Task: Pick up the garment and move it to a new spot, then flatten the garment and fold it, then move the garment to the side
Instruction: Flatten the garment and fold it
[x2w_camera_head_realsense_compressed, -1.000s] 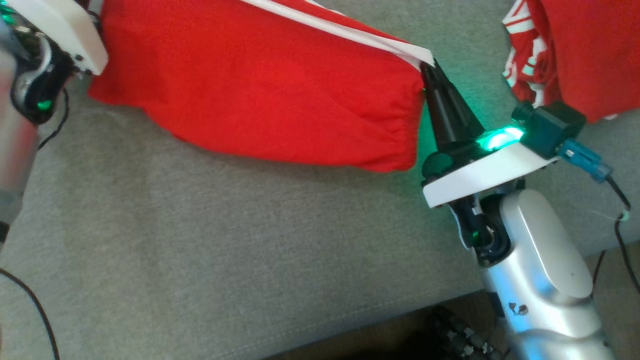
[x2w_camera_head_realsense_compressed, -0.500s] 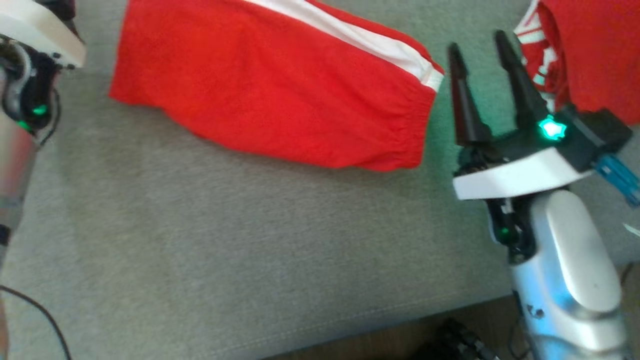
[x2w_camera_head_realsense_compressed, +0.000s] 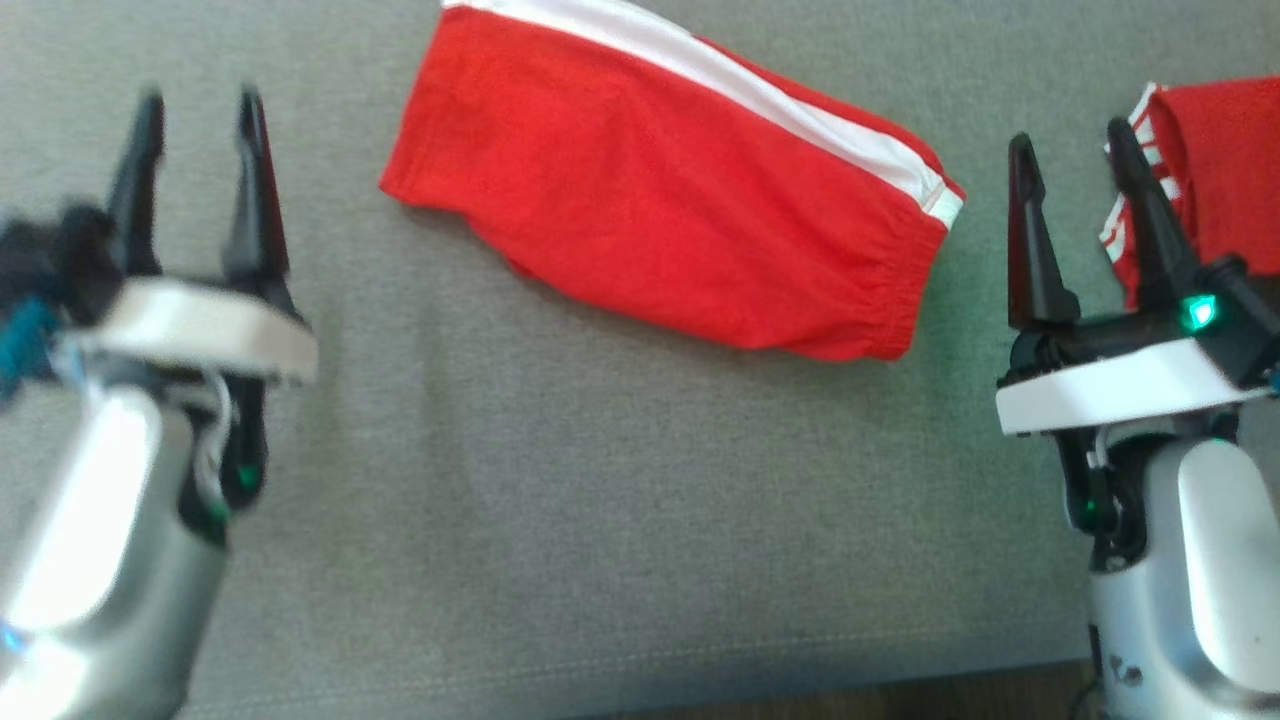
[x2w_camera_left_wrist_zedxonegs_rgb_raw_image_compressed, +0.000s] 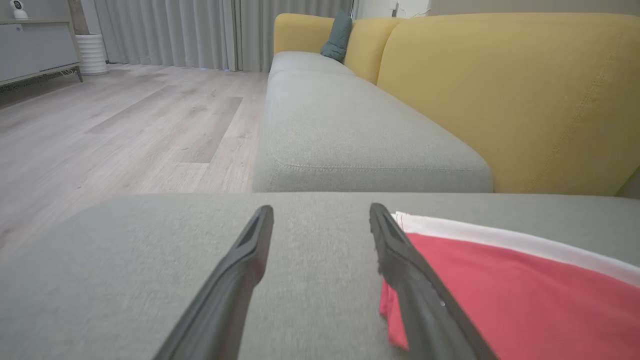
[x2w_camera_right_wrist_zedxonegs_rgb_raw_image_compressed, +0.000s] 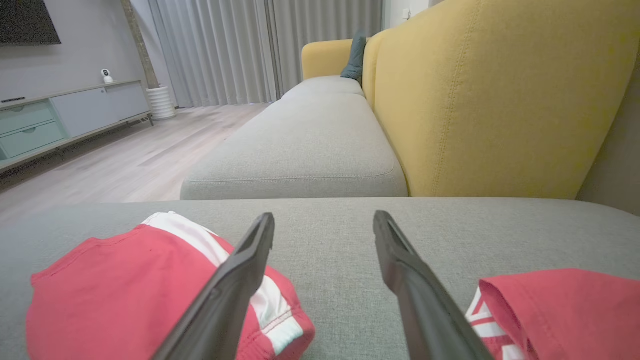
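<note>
Red garment lies folded flat toward the far edge of the grey seat cushion, white stripe along its far side, touching neither pincer. Left gripper and right gripper flank it, both spread wide and empty, likely held clear so the fold isn't disturbed. Another red garment sits at the cushion's right edge; the move aside looks not yet done.

Head view: the shorts run off the top edge. Left of them the left gripper is smeared — right of them a red cloth is cropped, partly behind the right gripper.
</note>
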